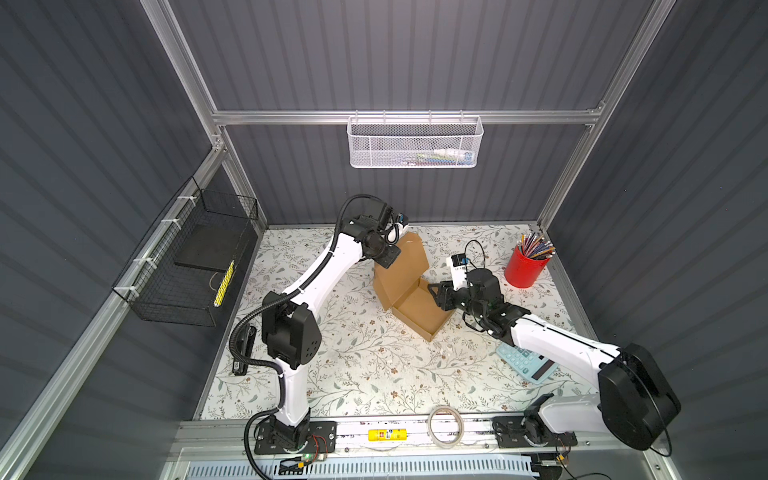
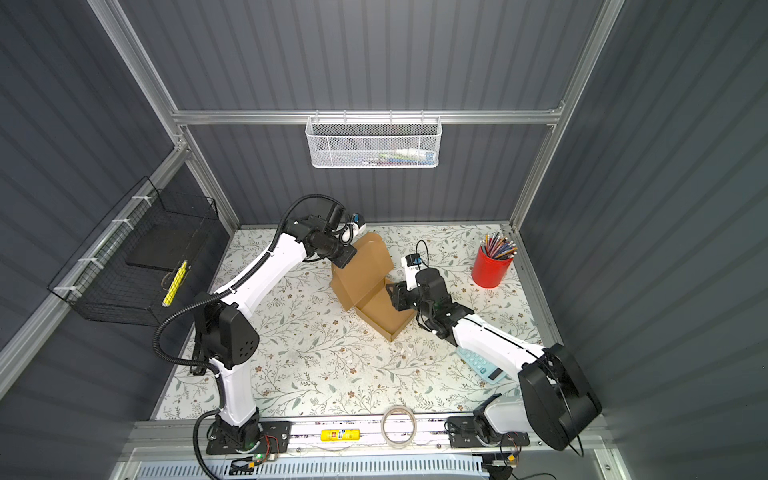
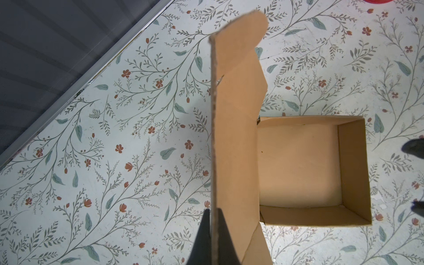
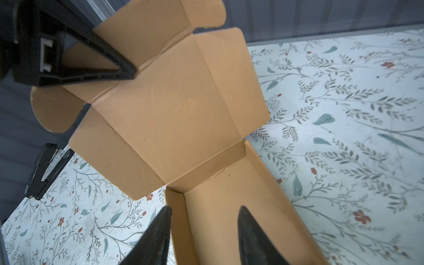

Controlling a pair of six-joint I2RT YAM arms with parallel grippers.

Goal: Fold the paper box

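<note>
Both top views: paper box [image 1: 419, 309] on worktop [image 1: 374, 365] middle, tray formed, lid standing up; left hand [image 1: 386, 257] at lid top, right hand [image 1: 437, 296] at tray side. Left wrist view: left hand [image 3: 214, 214] pinches lid edge, closed tight. Right wrist view: right hand [image 4: 204, 210] half open, hovers above tray, holds nothing. Judgement: cardboard light, stiff, creases easily; grip lid edge near fold lines, not loose tabs.

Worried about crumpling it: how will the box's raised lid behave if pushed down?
Probably stiff: the lid stands flat though the left gripper pinches only its edge. It likely hinges at the scored crease by the tray. The empty paper box looks light, so it may slide.
</note>
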